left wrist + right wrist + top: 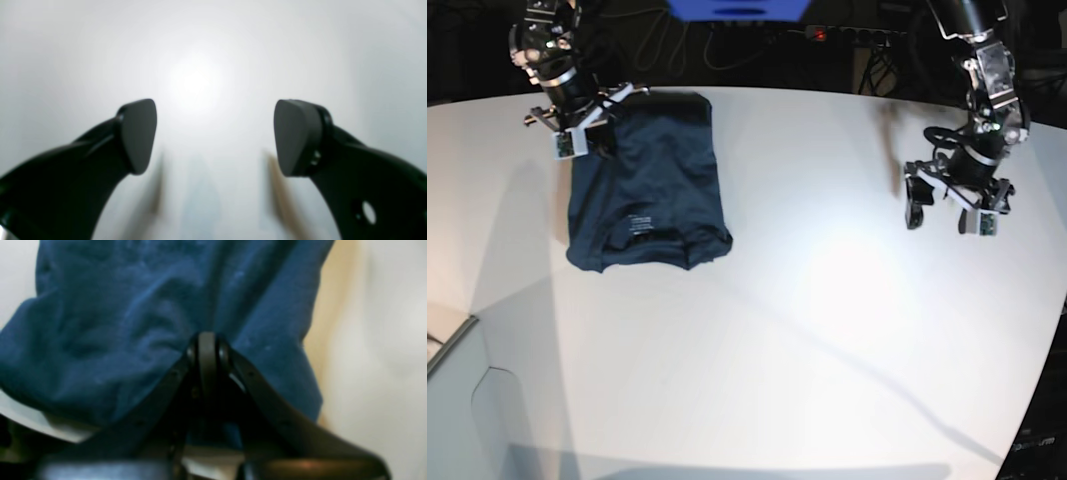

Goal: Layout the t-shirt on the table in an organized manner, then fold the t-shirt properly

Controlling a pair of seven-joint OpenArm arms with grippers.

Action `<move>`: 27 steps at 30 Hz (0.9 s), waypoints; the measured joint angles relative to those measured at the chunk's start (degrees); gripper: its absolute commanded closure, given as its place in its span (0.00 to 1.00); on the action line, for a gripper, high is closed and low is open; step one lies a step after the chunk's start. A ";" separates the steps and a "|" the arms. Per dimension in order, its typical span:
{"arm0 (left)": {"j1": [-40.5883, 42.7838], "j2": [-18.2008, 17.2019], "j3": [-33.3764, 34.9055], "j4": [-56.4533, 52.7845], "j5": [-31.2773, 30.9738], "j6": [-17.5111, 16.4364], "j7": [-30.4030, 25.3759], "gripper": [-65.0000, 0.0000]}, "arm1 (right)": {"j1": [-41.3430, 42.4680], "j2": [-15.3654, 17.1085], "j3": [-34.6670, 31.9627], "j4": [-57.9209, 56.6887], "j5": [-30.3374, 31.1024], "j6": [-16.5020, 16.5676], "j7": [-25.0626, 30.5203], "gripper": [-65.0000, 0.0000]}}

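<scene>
On white table (827,330), navy t-shirt (652,190) near dark far edge.

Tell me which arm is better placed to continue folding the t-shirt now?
The right arm, probably. The right gripper is shut on the t-shirt at its far edge. The left gripper stands open over bare table, far from the cloth.

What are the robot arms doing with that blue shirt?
They are folding it. The t-shirt lies partly folded on the white table. The right hand is shut on the shirt's far edge. The left hand hangs open over bare table, away from the shirt, holding nothing.
</scene>
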 measured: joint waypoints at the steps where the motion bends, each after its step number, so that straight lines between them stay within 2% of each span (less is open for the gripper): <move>1: 0.44 0.00 0.26 0.90 0.04 -0.02 -0.02 0.19 | -0.04 -0.24 -0.26 0.00 0.00 0.00 0.00 1.00; 9: 5.92 1.27 0.04 5.46 -0.11 -0.09 -0.11 0.19 | -0.09 -0.22 -0.20 0.28 0.00 0.02 0.00 1.00; 13: 8.48 1.57 0.26 7.82 -0.15 -0.04 -0.22 0.19 | -2.49 -0.22 0.33 5.70 0.15 0.02 -0.35 1.00; 17: 12.17 4.57 0.11 11.96 -0.22 -0.02 0.57 0.20 | -4.72 -1.62 0.96 11.98 4.81 0.04 -0.66 1.00; 19: 14.60 5.84 0.26 16.00 -0.07 -0.57 5.66 0.31 | -6.01 -1.79 2.40 15.10 5.70 0.24 -0.24 1.00; 26: 19.69 8.79 0.11 28.52 -0.76 -0.70 19.08 0.98 | -12.48 -3.91 11.47 16.98 5.62 0.26 -1.07 1.00; 27: 20.55 9.22 0.15 29.51 -0.74 -0.79 20.28 1.00 | -13.35 -3.87 11.82 16.65 5.66 0.26 -0.61 1.00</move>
